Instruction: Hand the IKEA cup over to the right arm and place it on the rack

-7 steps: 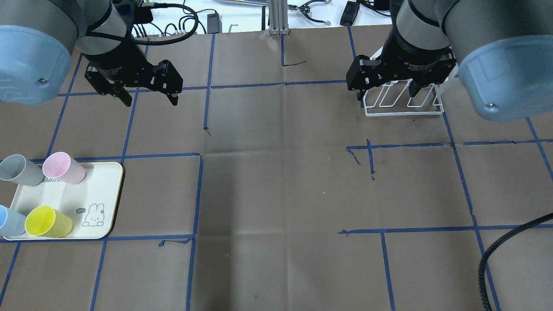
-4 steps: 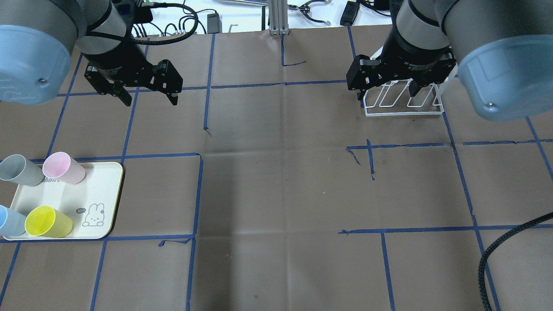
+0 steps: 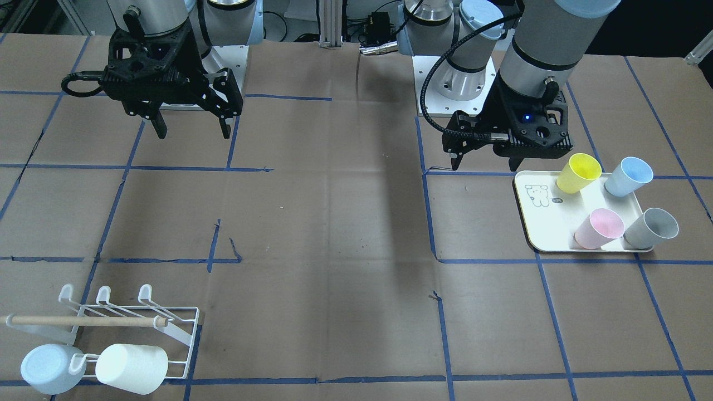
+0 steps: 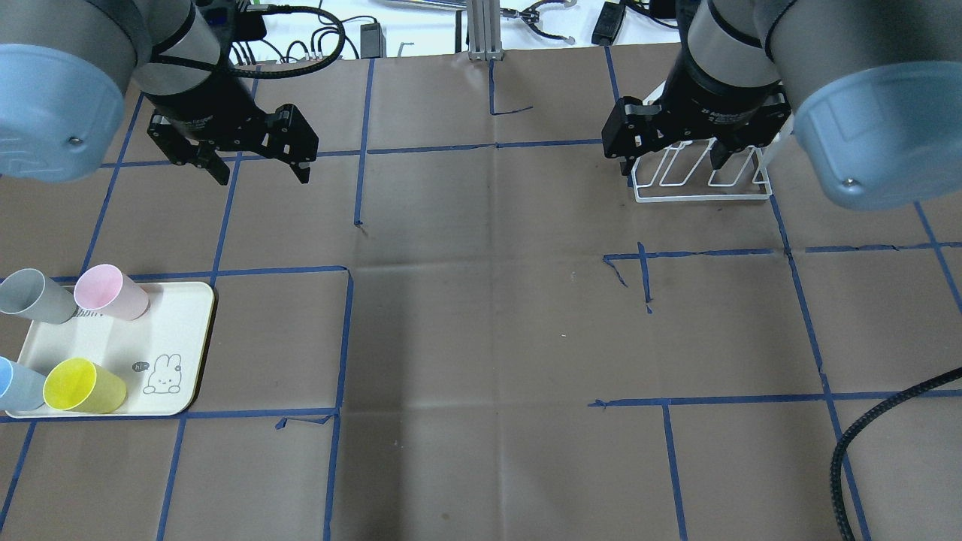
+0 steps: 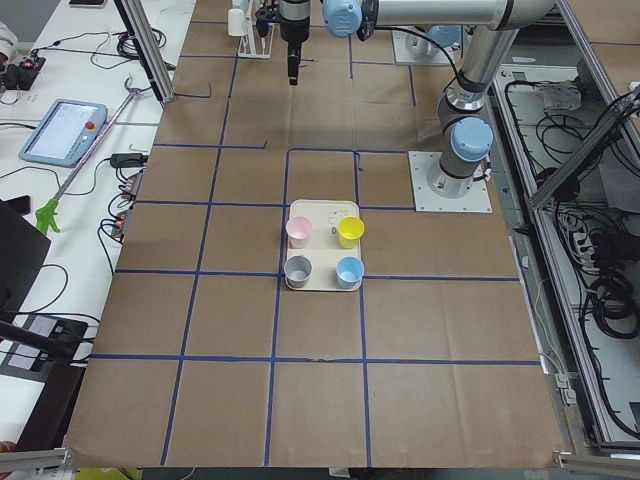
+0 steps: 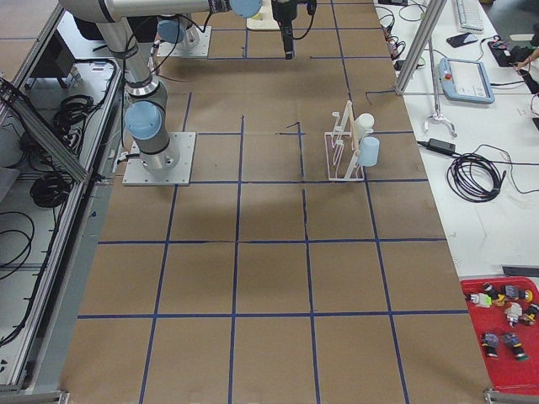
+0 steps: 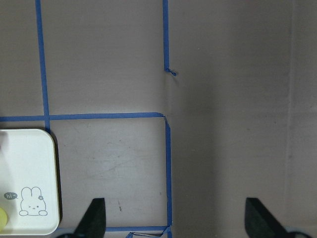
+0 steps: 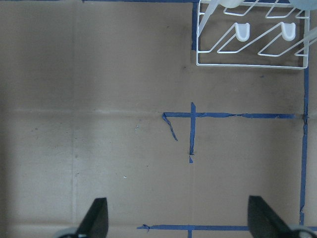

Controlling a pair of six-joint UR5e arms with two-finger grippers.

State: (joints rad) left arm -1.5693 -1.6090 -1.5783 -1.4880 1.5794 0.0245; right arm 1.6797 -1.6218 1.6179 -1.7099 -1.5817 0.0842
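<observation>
The left gripper (image 4: pixel 263 177) (image 3: pixel 483 165) hangs well above the table (image 4: pixel 481 338) with its fingers pointing down. Its jaws are spread wide with nothing between them. In its wrist view the fingertips (image 7: pixel 95 218) sit near the two lower corners, over brown paper crossed by blue tape lines. The right gripper (image 4: pixel 673 167) (image 3: pixel 194 133) hangs at much the same height, just as wide open and just as empty, its fingertips (image 8: pixel 97 217) far apart over the paper.

Neither gripper holds a cup. Four cups stand mouth-up on the tray (image 4: pixel 180 330) (image 3: pixel 548 223), which lies on the table below the left gripper and off to its left. The tray's corner with the rabbit drawing shows at the lower left of the left wrist view. The yellow cup (image 4: pixel 83 385) (image 3: pixel 579 172) and pink cup (image 4: pixel 111 291) (image 3: pixel 599 228) are on the side nearer that gripper. The blue cup (image 4: pixel 15 383) (image 3: pixel 628 176) and grey cup (image 4: pixel 34 295) (image 3: pixel 650 228) stand beyond them. All four are well apart from the fingers.

The rack (image 3: pixel 189 308) (image 8: pixel 247 64) (image 4: pixel 703 197) stands on the table ahead of the right gripper, away from the robot and somewhat to its right. In the overhead view the gripper covers part of it. A dowel (image 3: pixel 83 321) lies across the rack. A white cup (image 3: pixel 131 367) and a racked blue cup (image 3: pixel 47 367) hang side by side on the prongs of the rack's side farthest from the gripper
</observation>
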